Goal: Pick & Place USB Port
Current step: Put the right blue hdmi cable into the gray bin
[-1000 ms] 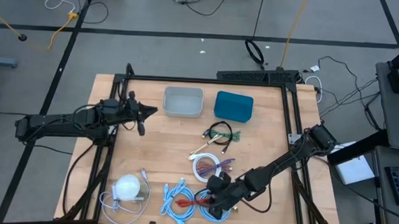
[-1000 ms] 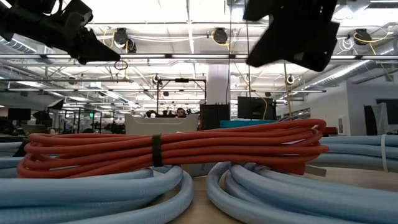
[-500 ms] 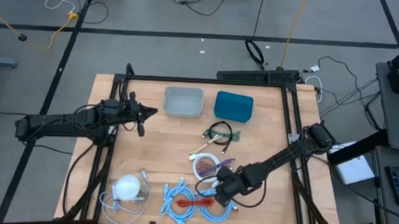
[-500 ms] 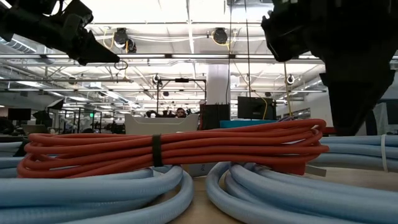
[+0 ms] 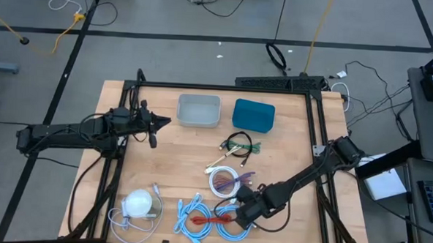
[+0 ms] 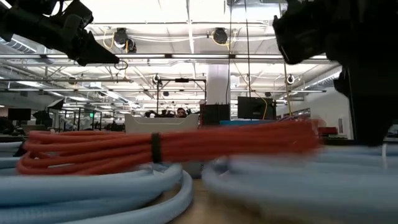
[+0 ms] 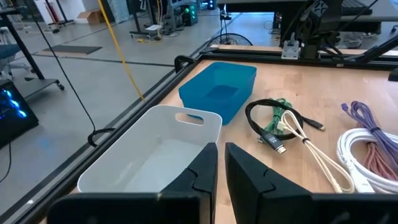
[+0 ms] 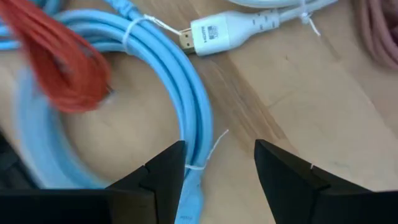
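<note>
My right gripper [image 5: 240, 210] [image 8: 221, 177] hangs open and low over the tied light-blue cable coil [image 5: 234, 214] [image 8: 186, 106] near the table's near edge. The red cable bundle [image 5: 208, 220] [image 6: 155, 146] lies across the blue coils beside it. A white USB plug [image 8: 217, 34] lies on the wood just beyond the coil. A white cable coil [image 5: 223, 182] wrapped around a pinkish cable sits farther in. My left gripper [image 5: 161, 122] [image 7: 219, 171] waits shut above the table's left side, facing the grey bin [image 7: 155, 155] and the blue bin [image 7: 219, 90]. My right gripper comes at the light-blue coil from above, fingers pointing down. One finger [image 8: 163, 183] stands on or against the coil's strand by its white tie [image 8: 194, 167], the other finger [image 8: 287, 183] over bare wood. The coil lies on the table and blurs in the low view.
The grey bin [image 5: 199, 110] and blue bin [image 5: 253, 114] stand at the far edge. Black and green cables [image 5: 237, 144] and a white cable [image 5: 218, 164] lie mid-table. More blue cable [image 5: 190, 212] and a white round object [image 5: 138, 204] lie near the near edge. Bare wood lies left of centre.
My right gripper first moved from the red bundle toward the far edge and lower, then came back a little toward the near edge onto the blue coil. The right blue coil and the red bundle's right end are now blurred and shifting.
</note>
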Tool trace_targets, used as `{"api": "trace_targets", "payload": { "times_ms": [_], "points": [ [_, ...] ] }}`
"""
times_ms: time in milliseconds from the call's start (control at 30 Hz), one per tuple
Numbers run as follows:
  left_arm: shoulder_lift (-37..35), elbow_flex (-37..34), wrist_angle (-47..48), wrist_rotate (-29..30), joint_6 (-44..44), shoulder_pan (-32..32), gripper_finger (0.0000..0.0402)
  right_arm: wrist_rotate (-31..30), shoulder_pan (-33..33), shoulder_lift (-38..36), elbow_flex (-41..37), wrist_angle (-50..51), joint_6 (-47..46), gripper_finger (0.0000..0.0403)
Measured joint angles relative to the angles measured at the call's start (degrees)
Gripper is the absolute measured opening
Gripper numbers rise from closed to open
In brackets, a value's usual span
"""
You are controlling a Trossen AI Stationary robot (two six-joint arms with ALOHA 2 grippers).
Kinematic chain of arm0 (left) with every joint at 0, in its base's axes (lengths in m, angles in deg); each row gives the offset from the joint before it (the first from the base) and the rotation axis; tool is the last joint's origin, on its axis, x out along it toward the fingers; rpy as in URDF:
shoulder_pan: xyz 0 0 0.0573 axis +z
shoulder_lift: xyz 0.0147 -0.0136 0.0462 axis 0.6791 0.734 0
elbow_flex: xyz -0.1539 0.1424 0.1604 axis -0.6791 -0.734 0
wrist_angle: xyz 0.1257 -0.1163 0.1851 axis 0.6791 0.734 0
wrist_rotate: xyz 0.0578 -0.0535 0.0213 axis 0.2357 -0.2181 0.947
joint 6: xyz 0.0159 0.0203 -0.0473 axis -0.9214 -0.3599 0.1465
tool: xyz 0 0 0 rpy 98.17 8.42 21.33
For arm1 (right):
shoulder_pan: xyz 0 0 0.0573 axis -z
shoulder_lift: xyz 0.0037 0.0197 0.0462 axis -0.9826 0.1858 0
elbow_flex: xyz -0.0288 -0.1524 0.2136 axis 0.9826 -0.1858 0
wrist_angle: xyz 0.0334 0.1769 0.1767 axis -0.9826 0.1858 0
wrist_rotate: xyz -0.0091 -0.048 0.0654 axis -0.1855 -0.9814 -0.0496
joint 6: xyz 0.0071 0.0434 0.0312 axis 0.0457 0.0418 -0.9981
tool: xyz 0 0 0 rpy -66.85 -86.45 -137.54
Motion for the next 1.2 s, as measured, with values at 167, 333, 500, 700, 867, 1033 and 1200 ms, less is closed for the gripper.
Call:
{"api": "trace_targets", "payload": {
  "times_ms": [167, 333, 500, 700, 867, 1033, 1200],
  "points": [
    [0.0, 0.0, 0.0, 0.0, 0.0, 0.0, 0.0037, 0.9, -0.2, 4.3, 0.3, -5.1, 1.6, 0.0189],
    [0.0, 0.0, 0.2, 0.1, 0.0, 0.0, 0.0037, 1.2, -0.3, 4.8, 0.1, -6.6, 2.3, 0.0188],
    [0.0, 0.0, 0.3, 0.1, 0.0, 0.0, 0.0037, -0.2, -0.7, 4.3, 0.2, -2.7, -1.7, 0.015],
    [0.0, 0.0, 0.4, 0.1, 0.0, 0.0, 0.0037, 0.1, -1.1, 4.3, 0.1, -1.2, -4.1, 0.0028],
    [0.0, 0.0, 0.8, 1.1, 0.2, 0.0, 0.0037, 1.6, -1.8, 2.7, 0.0, 1.2, -8.2, 0.0028],
    [0.0, 0.0, 1.1, 2.8, 0.1, 0.0, 0.0037, 1.8, -3.3, -0.1, 4.4, 10.4, -12.2, 0.0028],
    [0.0, 0.0, 1.1, 3.1, -0.1, 0.0, 0.0037, -2.8, -4.6, -0.8, 13.8, 28.9, -14.8, 0.0028]
  ]
}}
